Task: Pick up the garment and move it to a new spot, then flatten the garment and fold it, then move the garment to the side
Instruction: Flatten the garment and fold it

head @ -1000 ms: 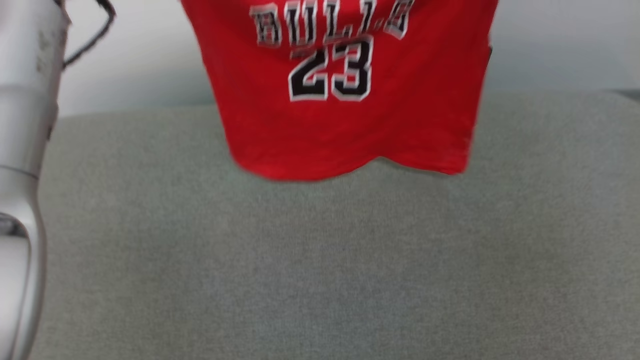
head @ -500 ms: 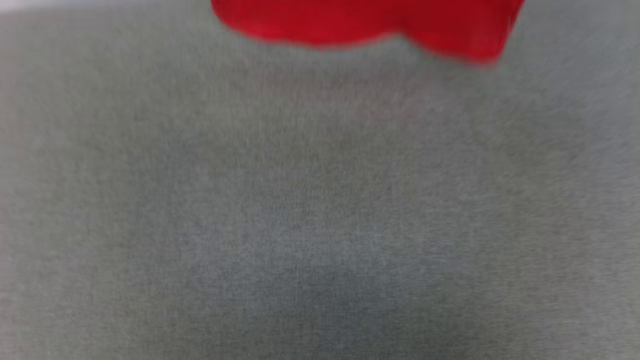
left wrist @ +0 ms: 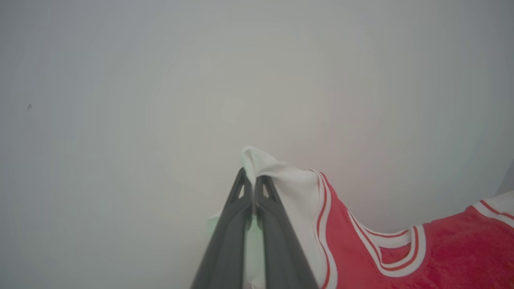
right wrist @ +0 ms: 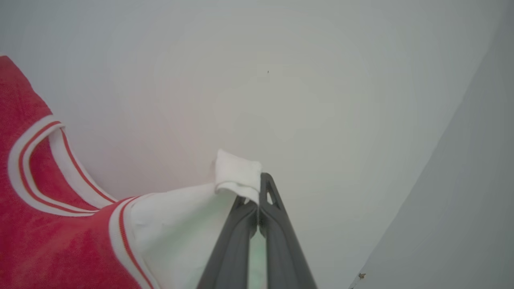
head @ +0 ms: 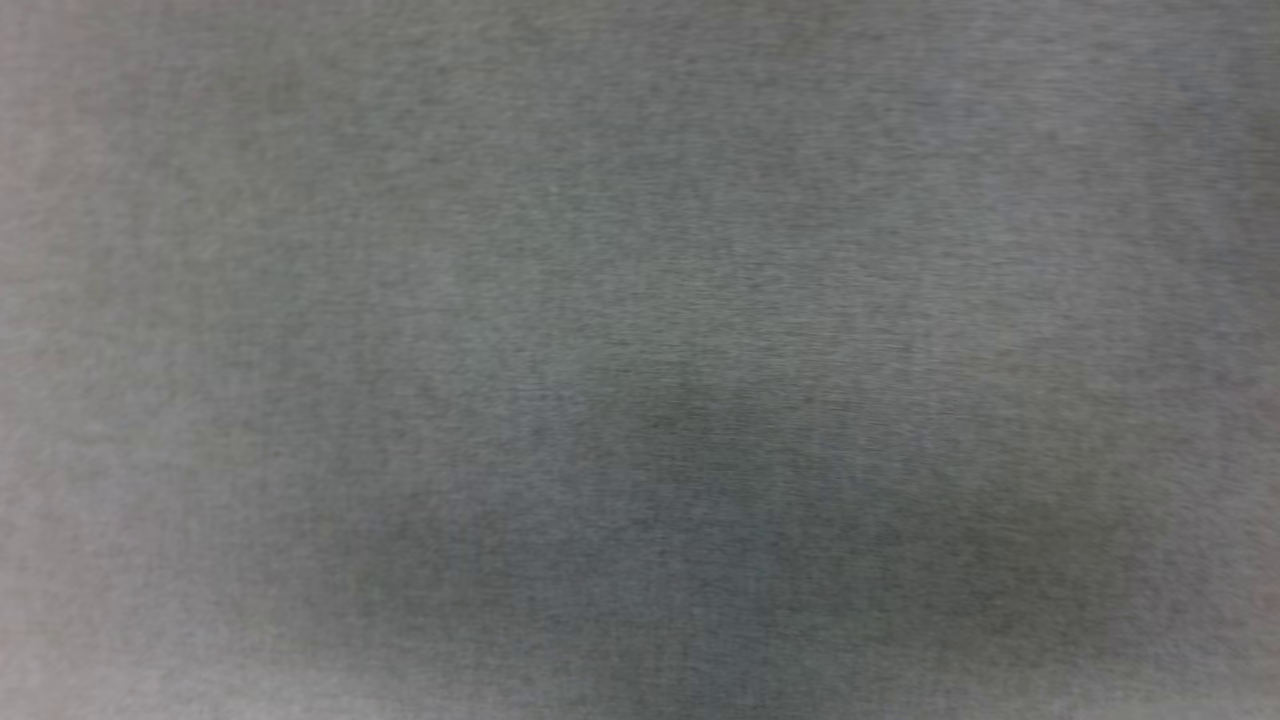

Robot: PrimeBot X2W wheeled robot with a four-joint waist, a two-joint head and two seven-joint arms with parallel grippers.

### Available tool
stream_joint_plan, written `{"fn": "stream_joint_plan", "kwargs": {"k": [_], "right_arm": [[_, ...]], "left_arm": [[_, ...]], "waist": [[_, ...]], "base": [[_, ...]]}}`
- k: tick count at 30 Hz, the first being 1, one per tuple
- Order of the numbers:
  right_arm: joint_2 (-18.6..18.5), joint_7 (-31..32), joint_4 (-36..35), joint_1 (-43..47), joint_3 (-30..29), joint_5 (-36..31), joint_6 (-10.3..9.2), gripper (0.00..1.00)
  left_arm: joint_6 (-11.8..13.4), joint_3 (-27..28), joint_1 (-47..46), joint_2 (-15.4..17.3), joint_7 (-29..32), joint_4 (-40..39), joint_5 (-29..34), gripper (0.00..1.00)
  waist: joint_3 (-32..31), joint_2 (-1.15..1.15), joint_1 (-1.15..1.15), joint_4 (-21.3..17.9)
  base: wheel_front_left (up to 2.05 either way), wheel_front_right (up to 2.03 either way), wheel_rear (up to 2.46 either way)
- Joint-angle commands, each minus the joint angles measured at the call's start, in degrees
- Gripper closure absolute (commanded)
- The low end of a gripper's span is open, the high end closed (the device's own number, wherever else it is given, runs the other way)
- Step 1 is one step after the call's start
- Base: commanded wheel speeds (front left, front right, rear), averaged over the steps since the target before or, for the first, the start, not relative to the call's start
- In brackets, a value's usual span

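pale wall (left wrist: pixel 120 80) — left tool (left wrist: pixel 253 182), right tool (right wrist: pixel 255 196) pinch garment (left wrist: pixel 441 257)

Garment (left wrist: pixel 441 253): hanging at lower right of left wrist view, lower left of right wrist view.
Left gripper (left wrist: pixel 253 179): rising from bottom centre, pinching one sleeve.
Right gripper (right wrist: pixel 257 192): pinching the other sleeve at frame centre.
Wall (left wrist: pixel 160 80): standing behind both.

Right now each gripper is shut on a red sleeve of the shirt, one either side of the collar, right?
Not quite: the sleeves are white, not red. The left gripper is shut on one white sleeve of the shirt, the right gripper on the other, either side of the collar. The two wrist views show it.
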Motion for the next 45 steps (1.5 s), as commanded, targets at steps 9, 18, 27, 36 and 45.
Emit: {"fn": "stream_joint_plan", "kwargs": {"k": [9,18,27,36,45], "right_arm": [[-0.74,-0.05,0.38,7.46,5.88,5.45,-0.02,1.0],[-5.31,1.09,-0.66,21.49,17.76,19.56,-0.04,1.0],[-16.76,3.66,-14.33,40.52,26.75,32.76,-0.04,1.0],[-28.08,5.5,-28.59,58.67,25.71,37.53,-0.04,1.0],[-31.69,10.94,-37.66,74.61,20.39,41.29,-0.04,1.0]], "left_arm": [[-1.88,-1.42,9.01,-0.13,1.32,3.63,-2.21,1.0],[-2.05,-5.09,23.63,0.49,5.78,0.63,-4.99,1.0],[-2.02,-7.85,43.25,5.11,8.57,-10.21,-10.69,1.0],[2.67,-7.26,66.39,13.69,14.26,-30.23,-16.12,1.0],[17.72,-5.75,91.75,23.43,19.65,-61.09,-21.71,1.0]], "waist": [[-6.99,0.0,0.0,2.06],[-17.85,0.0,0.0,1.62],[-26.78,0.0,0.0,2.4],[-30.26,0.0,0.0,3.13],[-30.16,0.0,0.0,3.04]], "base": [[0.0,0.0,0.0],[0.0,0.0,0.0],[0.0,0.0,0.0],[0.0,0.0,0.0],[0.0,0.0,0.0]]}}
